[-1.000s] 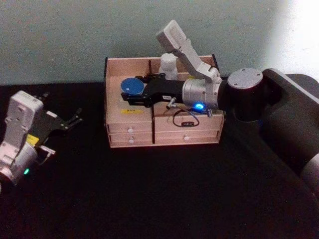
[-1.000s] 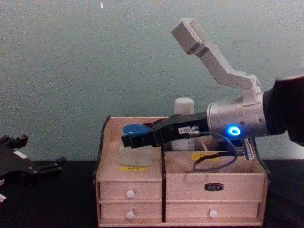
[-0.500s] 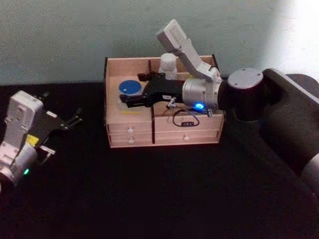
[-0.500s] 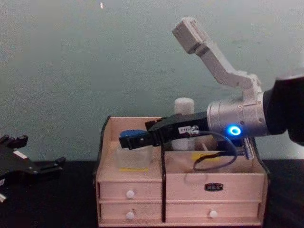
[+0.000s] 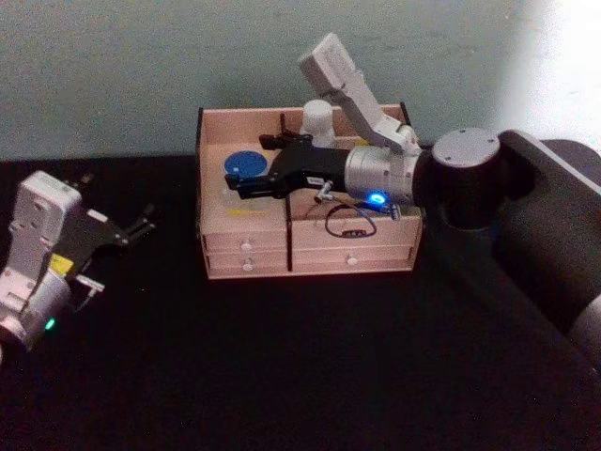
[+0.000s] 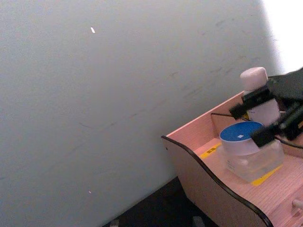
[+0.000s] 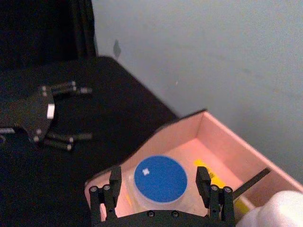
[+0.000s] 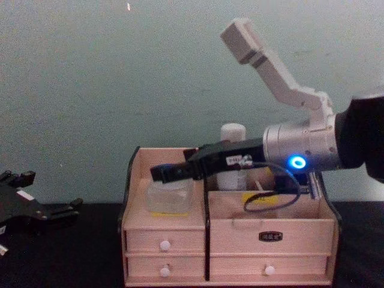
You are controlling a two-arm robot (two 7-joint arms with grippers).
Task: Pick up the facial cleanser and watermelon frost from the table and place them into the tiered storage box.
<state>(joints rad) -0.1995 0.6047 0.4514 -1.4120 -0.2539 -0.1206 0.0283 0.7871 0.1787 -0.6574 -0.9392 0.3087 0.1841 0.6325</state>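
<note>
Black table (image 5: 282,376), watermelon frost (image 5: 246,164) upright in tiered storage box (image 5: 376,252) — right tool (image 7: 158,175) spread astride it, left tool (image 7: 86,113) spread, parked.

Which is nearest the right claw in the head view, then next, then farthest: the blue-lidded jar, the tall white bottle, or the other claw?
1. The watermelon frost, the blue-lidded jar: between the open right claw fingers, in the tiered storage box, left compartment.
2. The facial cleanser, the white bottle: behind the claw, right compartment.
3. The left claw: far out to the box's left.
</note>
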